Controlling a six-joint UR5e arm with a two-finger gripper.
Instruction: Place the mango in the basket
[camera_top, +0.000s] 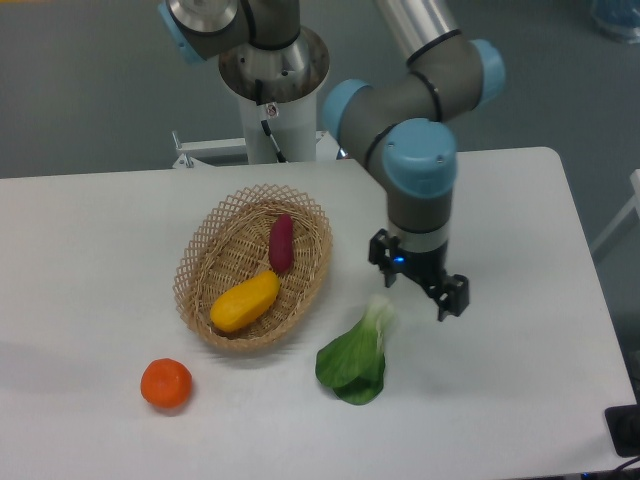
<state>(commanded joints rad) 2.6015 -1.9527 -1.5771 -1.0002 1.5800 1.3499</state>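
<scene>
The yellow-orange mango lies inside the tan wicker basket, toward its near end, beside a dark-red sweet potato. My gripper hangs over the table to the right of the basket, well apart from the mango. Its fingers are spread and hold nothing.
A green bok choy lies on the table just below and left of the gripper. A round orange tangerine sits near the front left. The robot's base column stands behind the basket.
</scene>
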